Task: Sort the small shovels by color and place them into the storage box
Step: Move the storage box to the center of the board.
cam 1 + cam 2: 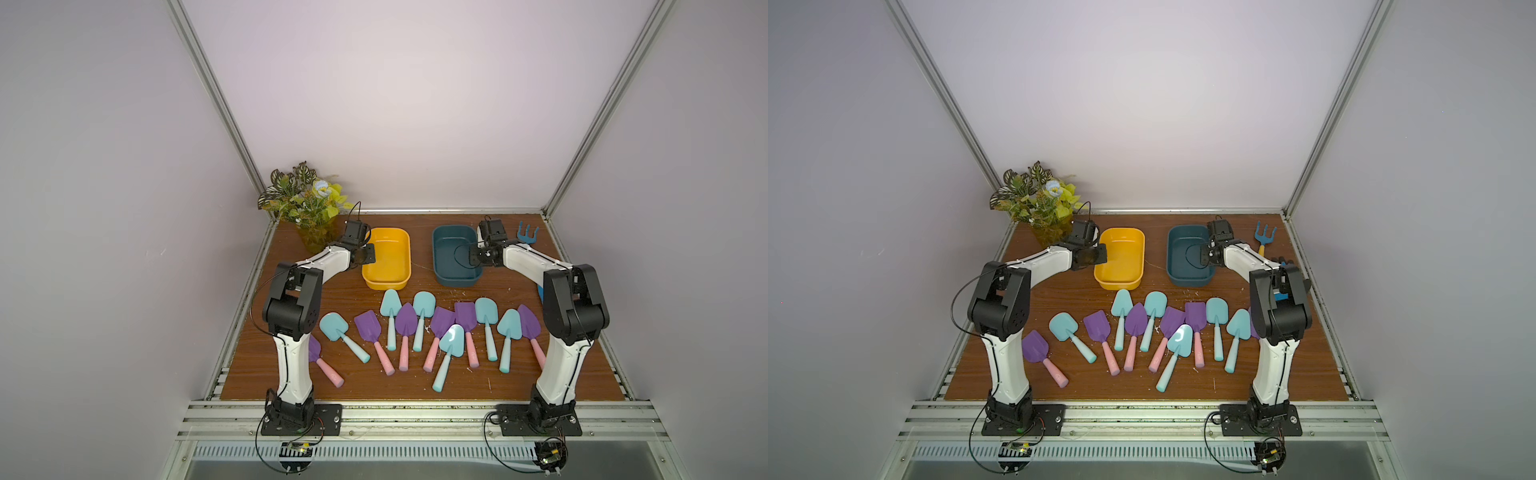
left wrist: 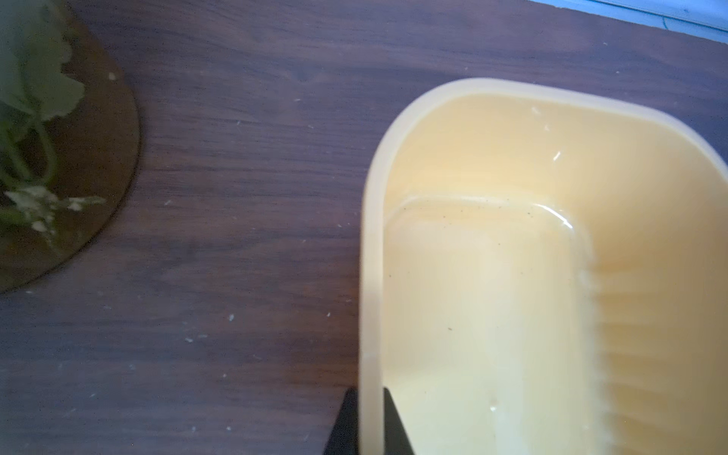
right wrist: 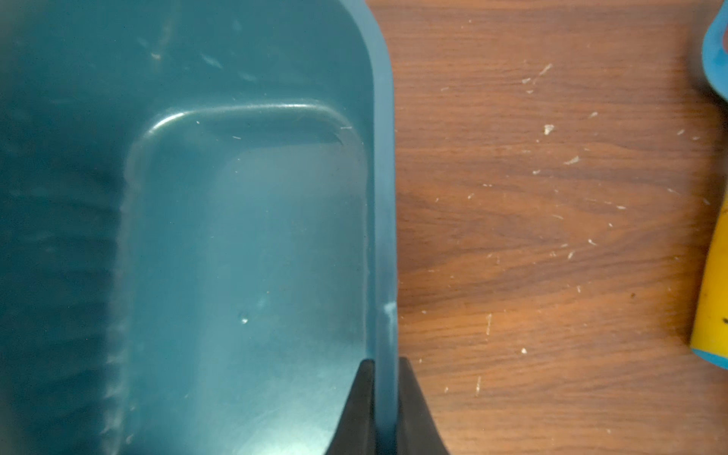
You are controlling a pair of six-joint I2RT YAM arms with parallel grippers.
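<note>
12 shovels [image 1: 406, 319] lie loose on the surface [image 1: 374, 386], robot-side of both boxes, none boxed yet. Light, stiff plastic, prob. slick: take each mid-handle. L pincer [image 2: 370, 413] clamped on yellow box [image 1: 385, 285] rim, R pincer [image 3: 386, 394] on teal box [image 1: 455, 281] rim.

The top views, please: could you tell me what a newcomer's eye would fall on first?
A fan of purple and light-blue shovels lies across the front of the wooden table, none boxed yet. Behind them stand an empty yellow box and an empty teal box; the left fingers pinch the yellow rim, the right fingers the teal rim.
</note>
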